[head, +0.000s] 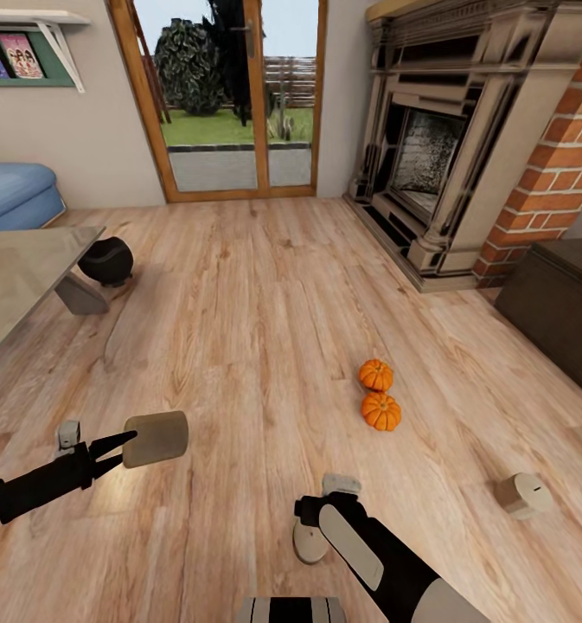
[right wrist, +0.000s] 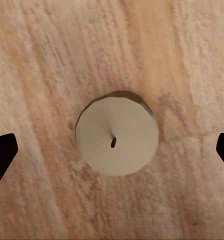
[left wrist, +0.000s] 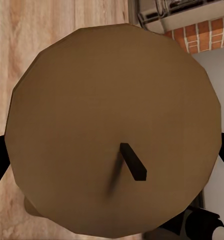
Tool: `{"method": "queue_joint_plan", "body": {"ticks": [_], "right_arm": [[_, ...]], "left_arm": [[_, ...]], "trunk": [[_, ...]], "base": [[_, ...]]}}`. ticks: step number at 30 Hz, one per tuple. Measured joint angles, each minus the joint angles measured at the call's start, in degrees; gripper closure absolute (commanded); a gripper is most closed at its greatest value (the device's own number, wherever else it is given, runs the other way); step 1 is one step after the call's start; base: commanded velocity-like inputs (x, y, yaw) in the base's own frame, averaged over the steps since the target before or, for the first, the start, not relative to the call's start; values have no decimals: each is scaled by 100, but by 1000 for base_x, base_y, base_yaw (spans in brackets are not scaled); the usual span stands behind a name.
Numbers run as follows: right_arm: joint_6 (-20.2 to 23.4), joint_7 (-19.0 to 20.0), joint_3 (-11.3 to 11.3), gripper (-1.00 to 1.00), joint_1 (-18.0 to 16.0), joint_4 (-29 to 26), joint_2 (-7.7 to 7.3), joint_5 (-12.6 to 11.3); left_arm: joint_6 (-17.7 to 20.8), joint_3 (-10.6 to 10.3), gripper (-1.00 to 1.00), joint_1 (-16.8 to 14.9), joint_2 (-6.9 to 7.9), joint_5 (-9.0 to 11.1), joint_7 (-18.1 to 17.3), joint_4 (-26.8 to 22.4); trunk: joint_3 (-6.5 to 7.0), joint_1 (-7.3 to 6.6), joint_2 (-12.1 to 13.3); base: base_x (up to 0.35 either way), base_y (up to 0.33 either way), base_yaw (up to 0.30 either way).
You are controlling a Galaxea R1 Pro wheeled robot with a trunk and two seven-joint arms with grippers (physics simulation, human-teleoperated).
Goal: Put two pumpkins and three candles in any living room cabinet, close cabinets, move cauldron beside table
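Beige wax fills the left wrist view: the left gripper (head: pixel 118 450) pinches a stubby tan cylinder candle (head: pixel 156 439) on its side, long axis level and pointing away from the fingers, its wick end (left wrist: pixel 133 161) facing that camera. Up and to the left of it, a round black cauldron (head: pixel 106 260) sits on the pale wood plank floor (head: pixel 265 303) just beside the leg of a grey-topped table (head: pixel 22 268). Moving right, the right gripper (right wrist: pixel 112 150) hovers straight above a second cream candle (right wrist: pixel 116 133) that stands upright on the floor, its wick pointing up at the wrist camera; the dark fingertips are spread wide and sit on either side of the candle, apart from it, so a straight descent looks like the likely next move. The right arm is clearly the nearer one. Further right, two small orange ribbed pumpkins (head: pixel 378 394) rest touching each other on open floor, then a third candle (head: pixel 523 495) stands upright, and the dark-brown wood cabinet (head: pixel 557 311) stands by the brick fireplace (head: pixel 463 147), its fronts apparently shut. Nothing blocks the descent.
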Motion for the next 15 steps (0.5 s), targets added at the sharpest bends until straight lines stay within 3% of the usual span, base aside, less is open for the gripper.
{"method": "queue_joint_plan", "body": {"ticks": [6,15], "right_arm": [[-3,8,0,-100,0,0,-4,0],[-9,16,0,-100,0,0,-6,0]], "left_arm": [[7,8,100,3,8,12,-132,0],[-4,8,100,16,16,-14,-326,0]], "trunk": [[0,0,0],[-199,24,-12]], "base": [[3,0,0],[0,0,0]]}}
